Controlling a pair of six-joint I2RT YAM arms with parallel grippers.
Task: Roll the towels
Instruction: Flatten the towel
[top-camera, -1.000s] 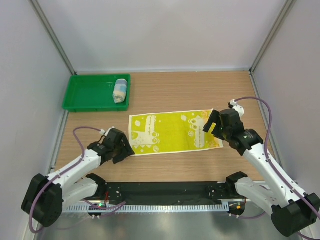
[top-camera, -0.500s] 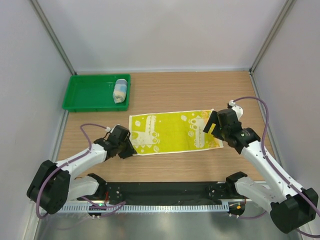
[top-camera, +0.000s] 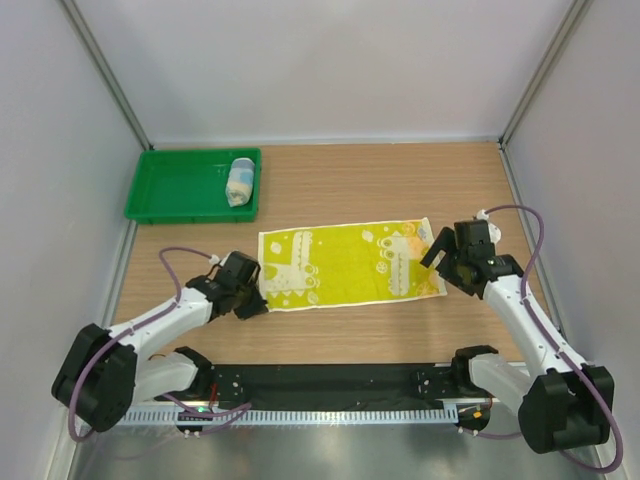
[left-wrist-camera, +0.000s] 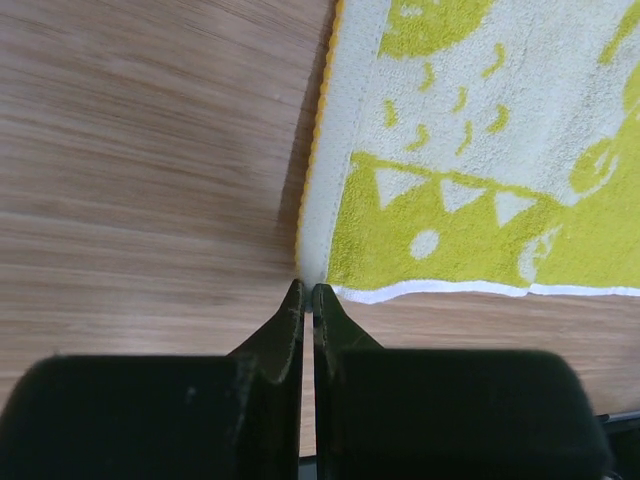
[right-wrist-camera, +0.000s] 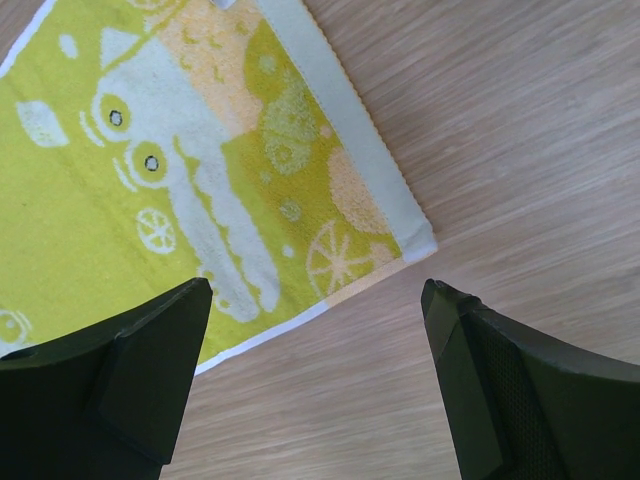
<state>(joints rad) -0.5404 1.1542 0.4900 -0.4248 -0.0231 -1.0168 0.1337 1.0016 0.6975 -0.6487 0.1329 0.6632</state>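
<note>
A pale wood-grain worktop (top-camera: 400, 180) with its grain running side to side fills the floor of a small enclosure, closed in by a plain white back wall (top-camera: 320, 70), a left wall (top-camera: 50, 180) and a right wall (top-camera: 590, 150). Slim grey metal posts (top-camera: 106, 70) stand in the two far corners, leaning outward as they rise in the overhead view. Along the near edge a black rail (top-camera: 330, 378) crosses the worktop, with a brushed metal surface (top-camera: 320, 450) in front of it, and the light is soft and even, casting only faint shadows.
</note>
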